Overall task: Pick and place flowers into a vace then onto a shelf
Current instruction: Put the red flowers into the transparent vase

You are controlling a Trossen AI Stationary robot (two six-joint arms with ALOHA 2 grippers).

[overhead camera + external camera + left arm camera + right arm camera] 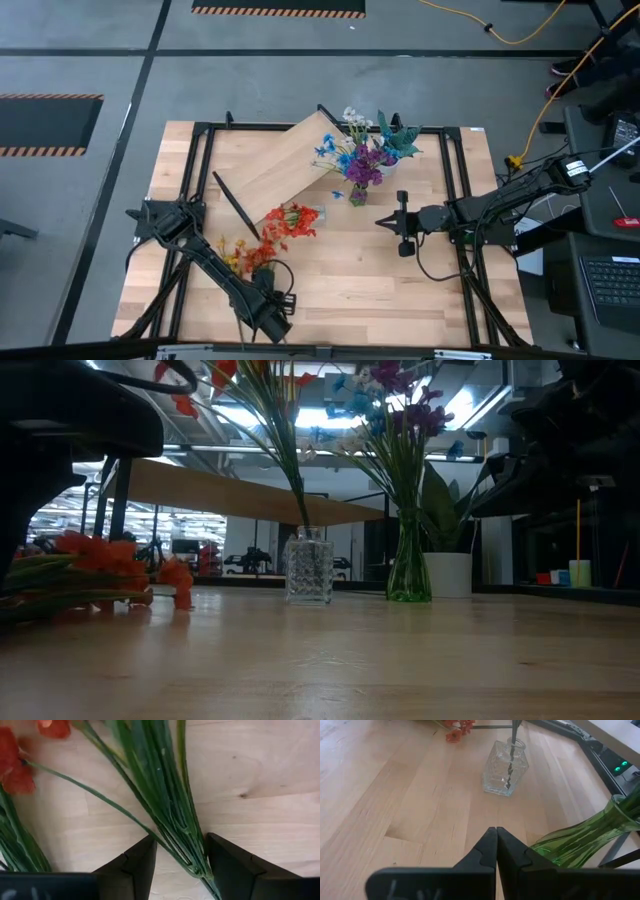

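Item: my L claw (177, 870), low at near-left of the surface (420, 300), fingers (137, 865) part open, one each side of a bunch of green stems (160, 795) lying flat on the wood; stems sit btwn the fingers, not yet pinched. Item: loose flowers (250, 255), yellow & orange-red, lying on the surface just ahead of that claw. Item: my R claw (496, 845), right of centre, fingers pressed together, holding nothing, pointing twd the vases. Item: clear glass vase (505, 767), upright, w/ a stem inside; orange-red blooms (290, 222) over it in the high view. Item: green glass vase (408, 565), upright, just beside the clear one, carrying blue, purple & white blooms (360, 150). Item: shelf (290, 160), light-wood plank, set at an angle across the back-centre of the surface, behind both vases; nothing on top of it. Item: potted plant, white pot (447, 574), near the green vase.
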